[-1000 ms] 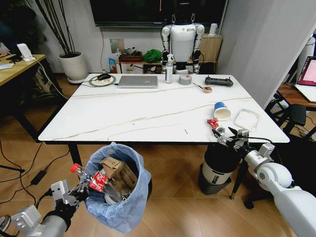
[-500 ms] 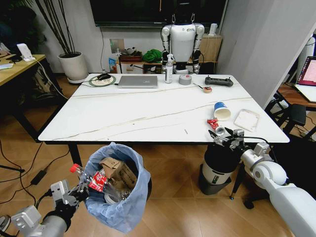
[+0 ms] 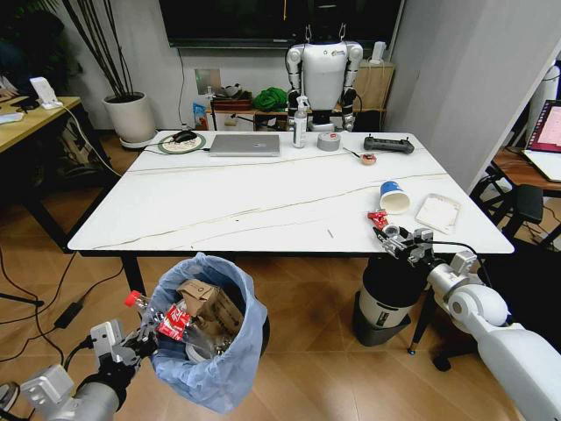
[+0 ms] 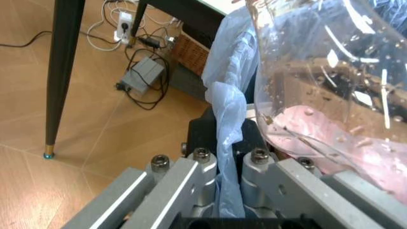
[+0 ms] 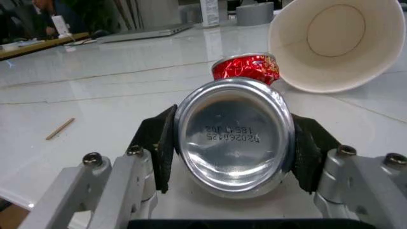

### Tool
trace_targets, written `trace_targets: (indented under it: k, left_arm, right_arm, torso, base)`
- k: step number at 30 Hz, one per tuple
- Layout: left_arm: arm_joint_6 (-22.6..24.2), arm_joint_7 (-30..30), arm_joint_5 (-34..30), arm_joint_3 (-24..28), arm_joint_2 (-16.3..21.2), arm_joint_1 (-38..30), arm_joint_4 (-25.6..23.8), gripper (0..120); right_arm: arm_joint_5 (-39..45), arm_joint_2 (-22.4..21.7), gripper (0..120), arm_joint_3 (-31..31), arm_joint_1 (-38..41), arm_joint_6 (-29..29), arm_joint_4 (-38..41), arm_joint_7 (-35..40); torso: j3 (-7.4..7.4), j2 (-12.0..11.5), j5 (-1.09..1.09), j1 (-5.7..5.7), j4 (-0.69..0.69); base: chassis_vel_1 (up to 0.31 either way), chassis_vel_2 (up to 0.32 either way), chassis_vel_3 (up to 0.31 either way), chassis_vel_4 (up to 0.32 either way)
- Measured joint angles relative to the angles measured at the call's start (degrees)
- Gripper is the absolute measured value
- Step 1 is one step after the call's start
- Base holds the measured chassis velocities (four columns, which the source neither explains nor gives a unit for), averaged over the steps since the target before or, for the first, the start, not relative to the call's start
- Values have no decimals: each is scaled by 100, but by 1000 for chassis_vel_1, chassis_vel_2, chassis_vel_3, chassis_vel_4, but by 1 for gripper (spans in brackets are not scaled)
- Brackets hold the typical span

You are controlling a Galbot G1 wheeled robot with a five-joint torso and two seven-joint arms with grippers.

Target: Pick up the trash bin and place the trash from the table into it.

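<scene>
Right pincer (image 5: 232, 143) farther in, astride can (image 5: 234, 137)

On the table (image 3: 263, 206), a can (image 3: 384, 226) lay just before a paper cup (image 3: 394, 196); the trash bin (image 3: 210, 342) hung before the table's front-left edge.

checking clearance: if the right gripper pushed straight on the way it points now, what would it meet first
The right gripper is shut on the red can, so that leads. Straight ahead, the blue paper cup lies on its side with its mouth facing it, probably the first contact, though depth is unclear.
</scene>
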Motion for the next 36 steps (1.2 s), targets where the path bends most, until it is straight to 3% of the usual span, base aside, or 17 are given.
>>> trace_targets:
  k: [15,22,30,33,36]
  left_arm:
    - [10,-80,-146,120,163,-167,86,0]
    - [23,-103,-410,223,456,-344,207,0]
    - [26,-118,-626,482,761,-653,463,0]
    - [26,-127,-711,568,866,-764,564,0]
    - [27,-137,-743,571,888,-783,567,0]
  right_arm:
    - [247,-179,49,-8,-11,23,246,-62]
    - [442,-502,49,-33,-80,131,636,-303]
    - [913,-1296,49,-237,88,245,1397,-787]
    - [1292,-1837,49,-598,383,275,1948,-1138]
    - [1450,-2027,49,-890,632,283,2154,-1270]
  torso:
    - [0,-1,0,0,0]
    - [0,-1,-1,0,-1]
    - [0,-1,-2,0,-1]
    - [0,-1,-3,-1,-1]
    - [0,-1,0,-1,-1]
  base:
    - [0,0,0,0]
    - [0,0,0,0]
    - [0,0,0,0]
    - [0,0,0,0]
    - [0,0,0,0]
